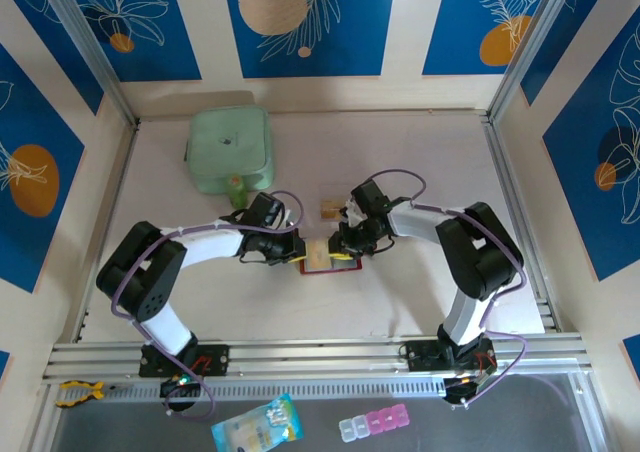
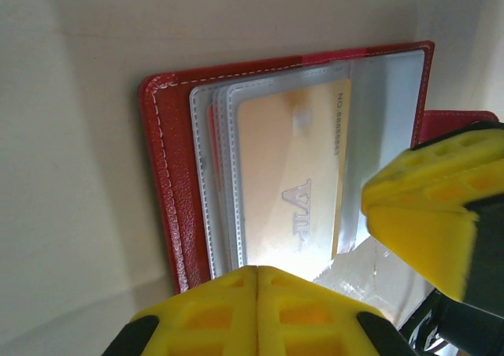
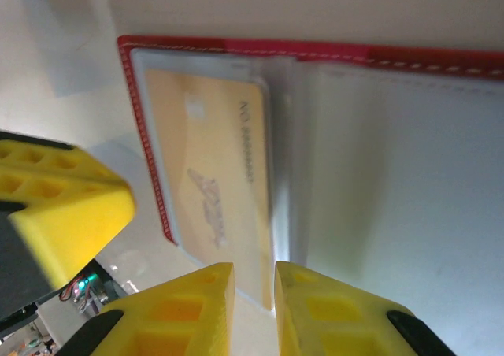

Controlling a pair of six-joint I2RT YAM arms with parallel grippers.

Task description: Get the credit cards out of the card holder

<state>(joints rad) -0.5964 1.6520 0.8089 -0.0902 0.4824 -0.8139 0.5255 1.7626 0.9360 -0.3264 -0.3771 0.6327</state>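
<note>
- From above, the card holder [image 1: 330,262] is lying open near the table's middle, between both claws.
- Left claw [image 2: 257,281] is squeezing shut at the sleeve edge; the gold card [image 2: 293,175] is pointing away from it.
- Right claw [image 3: 253,281] is sitting almost shut at the card's end.

Open red card holder [image 2: 169,175], gold card [image 2: 291,175] sleeved

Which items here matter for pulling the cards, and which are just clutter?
Job:
card holder, open on the table
gold card in its sleeve
loose card beyond it

Clutter:
mint-green pouch
pill box
blue packet
</note>
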